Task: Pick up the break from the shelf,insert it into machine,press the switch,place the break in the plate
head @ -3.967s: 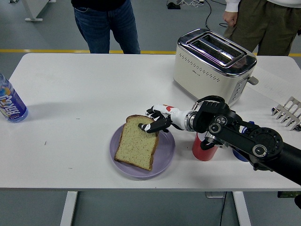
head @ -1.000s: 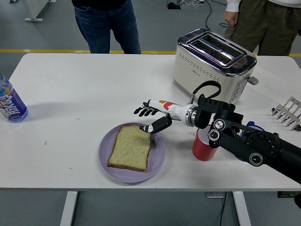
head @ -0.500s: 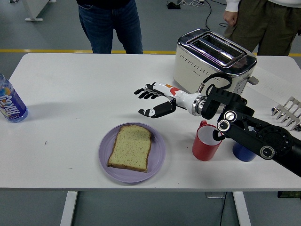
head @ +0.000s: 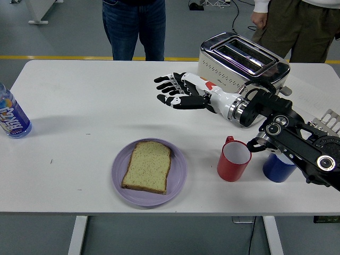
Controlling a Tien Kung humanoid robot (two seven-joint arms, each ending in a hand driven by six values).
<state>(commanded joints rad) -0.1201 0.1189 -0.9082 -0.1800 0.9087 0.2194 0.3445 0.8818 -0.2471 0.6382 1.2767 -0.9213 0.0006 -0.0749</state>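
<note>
A slice of bread (head: 147, 166) lies flat on the purple plate (head: 178, 179) near the table's front edge. My right hand (head: 172, 91) hovers well above and behind the plate, to the left of the toaster, fingers spread and holding nothing. The cream and chrome toaster (head: 241, 71) stands at the back right with both slots empty. Its lever side faces right. The metal bread rack (head: 325, 128) sits at the far right edge. My left arm is out of sight.
A red mug (head: 234, 159) and a blue mug (head: 278, 166) stand right of the plate, under my right forearm. A plastic bottle (head: 11, 117) stands at the left edge. Two people stand behind the table's far side.
My right hand let go of the bread on the plate, opened, and rose back toward the toaster. The plate and bread slid slightly left. The person at the back stepped right.
</note>
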